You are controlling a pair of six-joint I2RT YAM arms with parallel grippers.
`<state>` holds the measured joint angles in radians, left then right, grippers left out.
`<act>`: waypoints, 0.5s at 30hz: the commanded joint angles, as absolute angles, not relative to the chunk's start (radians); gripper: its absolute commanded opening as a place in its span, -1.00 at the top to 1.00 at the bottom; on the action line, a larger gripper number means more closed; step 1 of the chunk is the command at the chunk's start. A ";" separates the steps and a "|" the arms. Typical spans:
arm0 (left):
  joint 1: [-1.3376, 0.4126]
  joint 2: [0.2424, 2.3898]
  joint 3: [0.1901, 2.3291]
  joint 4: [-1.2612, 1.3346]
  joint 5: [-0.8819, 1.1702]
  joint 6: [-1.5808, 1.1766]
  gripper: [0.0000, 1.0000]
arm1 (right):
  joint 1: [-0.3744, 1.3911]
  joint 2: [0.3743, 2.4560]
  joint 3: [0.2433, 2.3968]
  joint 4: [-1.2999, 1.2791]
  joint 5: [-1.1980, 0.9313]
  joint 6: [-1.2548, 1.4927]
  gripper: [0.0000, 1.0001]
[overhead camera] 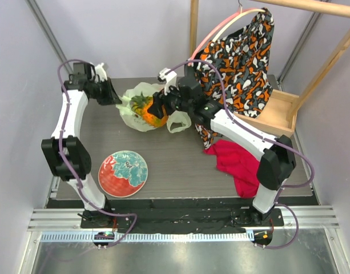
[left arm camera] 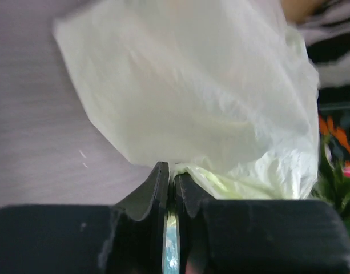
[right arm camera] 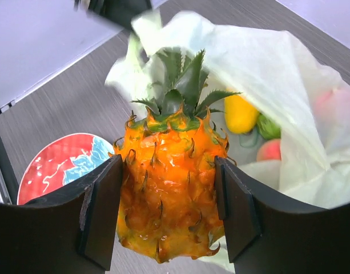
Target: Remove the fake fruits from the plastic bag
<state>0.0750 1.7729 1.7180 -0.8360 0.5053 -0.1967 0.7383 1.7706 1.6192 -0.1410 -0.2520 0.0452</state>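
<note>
Right wrist view has the right end effector (right arm camera: 168, 191) astride the spiky orange plastic pineapple with green leaves (right arm camera: 166, 171). Both black pads press its flanks, so it is gripped at the mouth of the crinkly translucent pale yellow-green plastic bag (right arm camera: 289, 74). Left wrist view shows the left end effector (left arm camera: 172, 182) pressed together, pinching a fold of that bag's film at its 9 o'clock edge. Seen from above, the bag lies at 12 o'clock on the dark table (overhead camera: 180, 165), with the pineapple near its middle.

The likeliest trouble is snagging. The leaves or spikes could catch the thin film and drag the bag along, more so if the left pinch slips. The hard, bumpy rind may also twist between the flat pads and drop. A tugged bag could spill the loose fruits onto the table.

Counted: one pineapple held. Inside the bag are one yellow mango (right arm camera: 241, 113), one green round fruit (right arm camera: 269, 127) and one pink peach (right arm camera: 270, 150); anything behind the film cannot be told. There is also one bag, one red-and-teal round plate (right arm camera: 60, 165) at 7 o'clock, one red cloth (overhead camera: 237, 162) and one orange-black-white patterned garment (overhead camera: 237, 57).
</note>
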 commanded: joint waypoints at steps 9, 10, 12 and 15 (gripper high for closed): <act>0.120 1.610 1.821 -0.909 0.742 -0.163 -0.48 | 0.690 1.600 1.514 -0.176 -0.225 -0.015 0.98; 0.118 1.586 1.821 -0.928 0.793 -0.163 -0.52 | 0.684 1.586 1.520 -0.173 -0.244 -0.014 0.98; 0.118 1.551 1.838 -0.975 0.853 -0.160 -0.60 | 0.675 1.530 1.520 -0.160 -0.308 -0.011 0.98; 0.118 1.496 1.833 -0.980 1.029 -0.175 -0.65 | 0.669 1.459 1.487 -0.112 -0.402 -0.002 0.98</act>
<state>0.1139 1.5913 1.8107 -0.9398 0.7525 -0.1734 0.6807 1.6226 1.4914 -0.2142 -0.2699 0.0013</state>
